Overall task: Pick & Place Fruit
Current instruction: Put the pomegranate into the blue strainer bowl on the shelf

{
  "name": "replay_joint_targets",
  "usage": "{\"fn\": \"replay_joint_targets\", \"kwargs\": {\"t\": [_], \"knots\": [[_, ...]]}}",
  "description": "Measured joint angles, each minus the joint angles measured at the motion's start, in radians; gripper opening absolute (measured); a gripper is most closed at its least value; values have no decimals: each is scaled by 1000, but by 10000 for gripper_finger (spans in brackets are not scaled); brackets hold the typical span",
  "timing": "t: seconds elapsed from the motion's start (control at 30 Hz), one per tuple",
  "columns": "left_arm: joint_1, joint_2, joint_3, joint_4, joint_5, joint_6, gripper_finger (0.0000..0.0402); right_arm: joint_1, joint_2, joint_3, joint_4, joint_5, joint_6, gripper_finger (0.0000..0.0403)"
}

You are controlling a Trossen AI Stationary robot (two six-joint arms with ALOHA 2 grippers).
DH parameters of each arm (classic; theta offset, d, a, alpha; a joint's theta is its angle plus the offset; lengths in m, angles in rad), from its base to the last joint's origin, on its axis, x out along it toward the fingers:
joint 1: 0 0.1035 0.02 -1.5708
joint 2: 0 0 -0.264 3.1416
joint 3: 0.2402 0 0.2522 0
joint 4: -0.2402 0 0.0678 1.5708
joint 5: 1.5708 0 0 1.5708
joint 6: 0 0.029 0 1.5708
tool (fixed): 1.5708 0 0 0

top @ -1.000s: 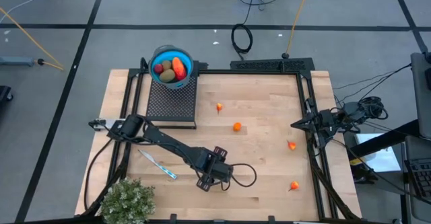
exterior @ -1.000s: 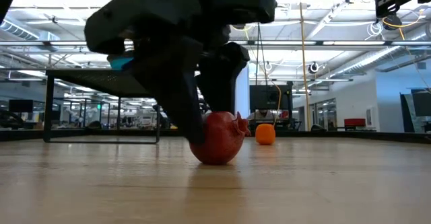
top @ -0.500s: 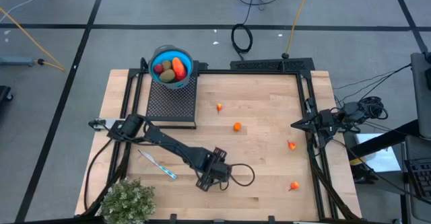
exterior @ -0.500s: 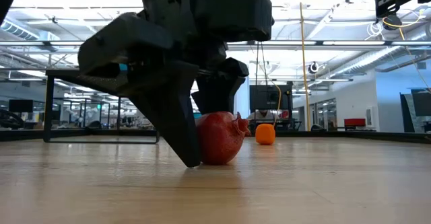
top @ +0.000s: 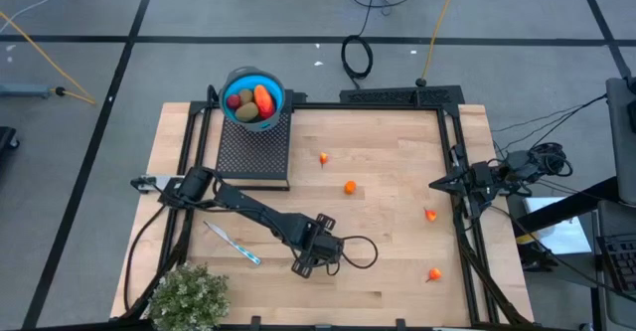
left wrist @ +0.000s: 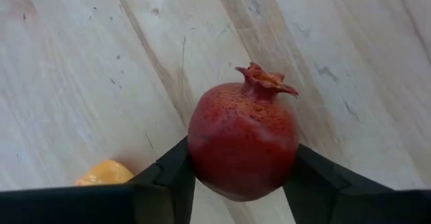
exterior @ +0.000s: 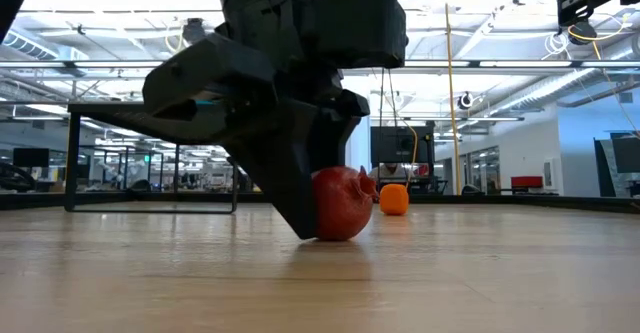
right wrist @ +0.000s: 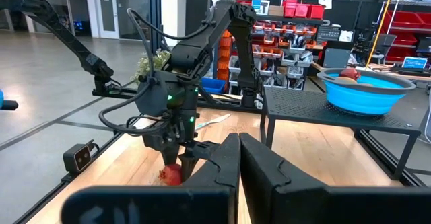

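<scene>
While the pomegranate (left wrist: 242,142) is sat on the desk (top: 397,212) near the front middle, crown end pointing away from the wrist, it's bracketed by the left gripper (left wrist: 239,177), jaws narrowed onto both flanks, so it looks gripped and ready to be lifted toward the blue bowl (top: 253,98). Right gripper (right wrist: 237,158) is parked at the right edge, jaws pinched together, nothing held.

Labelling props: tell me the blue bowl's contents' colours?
Red, orange-red and olive fruit, best in the high view.
</scene>
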Motion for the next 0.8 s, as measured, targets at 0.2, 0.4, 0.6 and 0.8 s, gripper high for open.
{"fn": "replay_joint_targets", "kwargs": {"t": [0.2,0.4,0.6,0.8], "knots": [[-1,0,0,0,0,-1,174,0,0,0,0,0,0,4],[-1,0,0,-1,-18,1,192,0,0,0,0,0,0,4],[9,0,27,-24,-68,-5,173,0,0,0,0,0,0,4],[39,0,130,-67,-71,-53,173,0,0,0,0,0,0,4]]}}
